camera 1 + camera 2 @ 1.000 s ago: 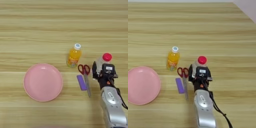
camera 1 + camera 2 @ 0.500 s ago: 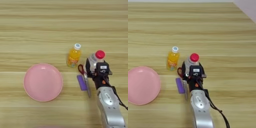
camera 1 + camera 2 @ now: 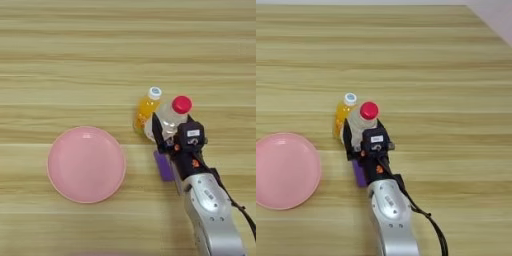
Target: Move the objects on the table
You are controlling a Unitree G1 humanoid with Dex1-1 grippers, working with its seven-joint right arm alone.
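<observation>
Round pink plate (image 3: 86, 164) lies flat on the worktop (image 3: 125, 50). Right of the plate: small orange juice bottle (image 3: 147, 108), white cap, upright; clear bottle (image 3: 170, 118), red cap, just beside it; purple block (image 3: 163, 166) below both.

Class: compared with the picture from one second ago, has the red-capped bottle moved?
Yes. The red-capped bottle, gripped by the tool, has shifted left toward the juice bottle and now sits beside it, above the purple block.

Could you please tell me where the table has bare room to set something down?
The table is bare across the far half beyond both bottles, and to the right of the gripper. It is crowded where the clear bottle, juice bottle and purple block cluster; the pink plate fills the near left.
</observation>
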